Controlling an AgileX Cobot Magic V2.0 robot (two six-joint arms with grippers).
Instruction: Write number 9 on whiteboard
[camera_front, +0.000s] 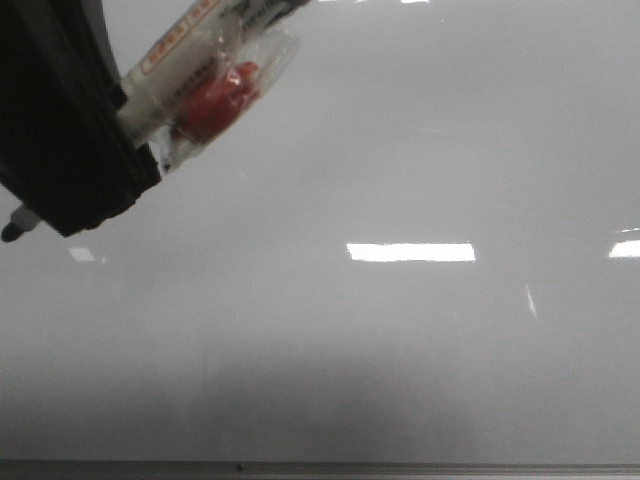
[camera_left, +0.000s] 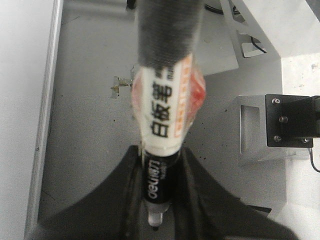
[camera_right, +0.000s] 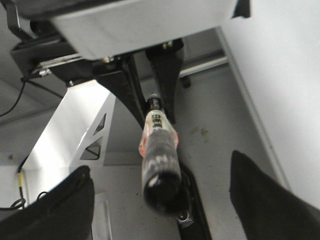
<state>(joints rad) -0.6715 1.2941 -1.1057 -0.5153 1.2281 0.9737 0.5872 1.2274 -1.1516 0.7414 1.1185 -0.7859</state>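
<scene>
At far left I see my left gripper (camera_front: 60, 150) clamped on the white-barrelled marker pen with black tip (camera_front: 20, 226), long axis slanting down-left, tip well away from the glossy pale-grey whiteboard (camera_front: 400, 330). The board spreads rightward, unmarked; no 9 yet. My right gripper (camera_right: 160, 200) is spread apart, holding nothing, close to the pen.

A lab-like workspace: bare grey floor (camera_left: 90, 150), metal mounting frames (camera_right: 90, 130), loose cables (camera_right: 17, 95).
</scene>
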